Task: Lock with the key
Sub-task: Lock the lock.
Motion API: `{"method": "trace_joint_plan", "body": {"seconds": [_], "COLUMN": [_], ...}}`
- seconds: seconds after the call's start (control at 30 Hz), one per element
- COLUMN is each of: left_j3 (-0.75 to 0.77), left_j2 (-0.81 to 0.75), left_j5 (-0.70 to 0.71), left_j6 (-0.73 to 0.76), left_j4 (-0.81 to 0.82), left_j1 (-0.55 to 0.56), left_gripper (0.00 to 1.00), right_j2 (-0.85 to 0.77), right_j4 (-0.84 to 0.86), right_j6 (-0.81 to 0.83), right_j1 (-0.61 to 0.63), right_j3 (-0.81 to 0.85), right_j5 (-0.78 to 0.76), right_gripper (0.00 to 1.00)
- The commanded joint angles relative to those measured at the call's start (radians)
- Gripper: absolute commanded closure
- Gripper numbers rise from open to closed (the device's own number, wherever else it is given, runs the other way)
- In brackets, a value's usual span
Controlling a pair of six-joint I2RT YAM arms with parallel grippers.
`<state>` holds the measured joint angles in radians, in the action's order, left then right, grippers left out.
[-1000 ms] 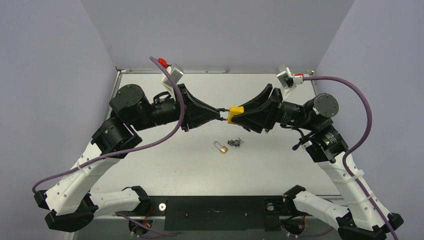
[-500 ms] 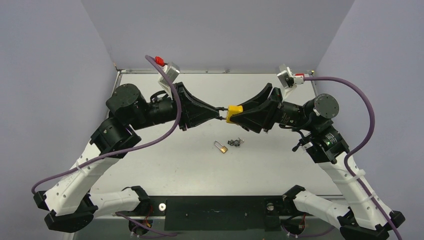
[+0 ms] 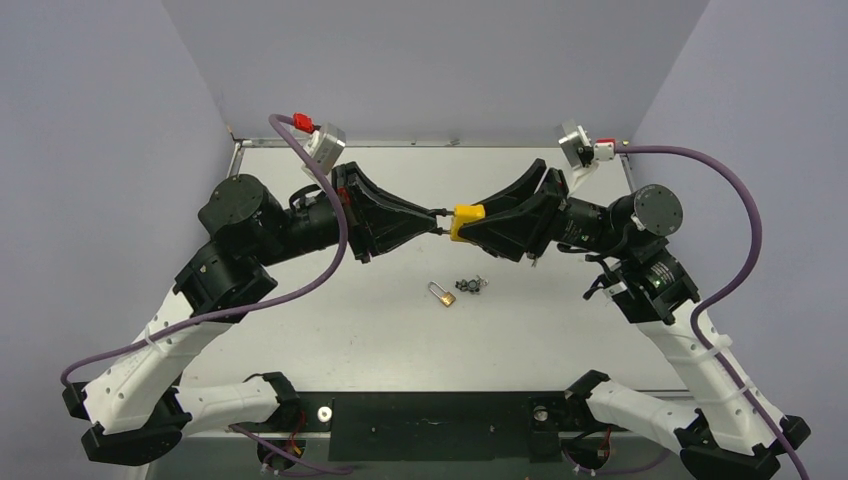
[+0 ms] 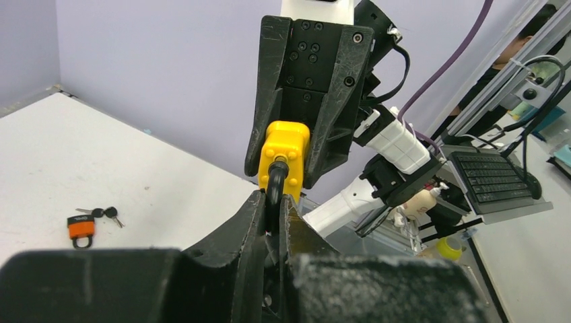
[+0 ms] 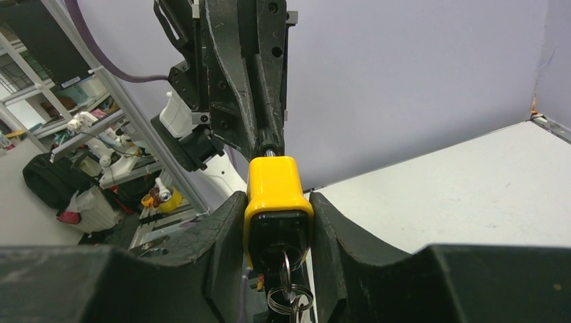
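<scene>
Tabletop [image 3: 330,330] unchanged; left claw's [image 3: 438,213] padlock [image 3: 467,218] edged leftward.

A small orange padlock [image 3: 445,296] lies flat on the white table [image 3: 330,330], with a bunch of dark keys [image 3: 470,285] just beside it. Lilac walls [image 3: 430,60] enclose the table on three sides. Beyond it, a keyboard [image 4: 490,176] rests on a desk.

No legible text anywhere. Small orange padlock [image 4: 81,229] on bench [image 4: 141,178] bears dark band with marking, too small to read.
</scene>
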<state>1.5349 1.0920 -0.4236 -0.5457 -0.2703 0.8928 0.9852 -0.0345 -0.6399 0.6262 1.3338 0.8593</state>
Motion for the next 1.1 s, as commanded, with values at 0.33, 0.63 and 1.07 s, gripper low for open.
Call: {"method": "trace_joint_plan", "body": {"seconds": [0.33,0.63,1.07], "left_j3": [-0.051,-0.027,0.020], "left_j2": [0.053,0.093,0.148], "left_j5": [-0.007,-0.040,-0.051], "left_j6": [0.050,-0.039,-0.066], "left_j4": [-0.035,0.012,0.022], "left_j1": [0.056,0.106,0.151], "left_gripper": [1.00,1.00,1.00], "right_j2": [0.082,0.120,0.183], "right_j4": [0.192,-0.023,-0.194], "right_j6": [-0.088,0.081,0.219], "right_j1": [0.042,0.095,0.164], "right_j3": [0.053,0.112,0.153], "right_j5": [-0.061,-0.152,-0.243], "right_gripper": [1.00,1.00,1.00]}}
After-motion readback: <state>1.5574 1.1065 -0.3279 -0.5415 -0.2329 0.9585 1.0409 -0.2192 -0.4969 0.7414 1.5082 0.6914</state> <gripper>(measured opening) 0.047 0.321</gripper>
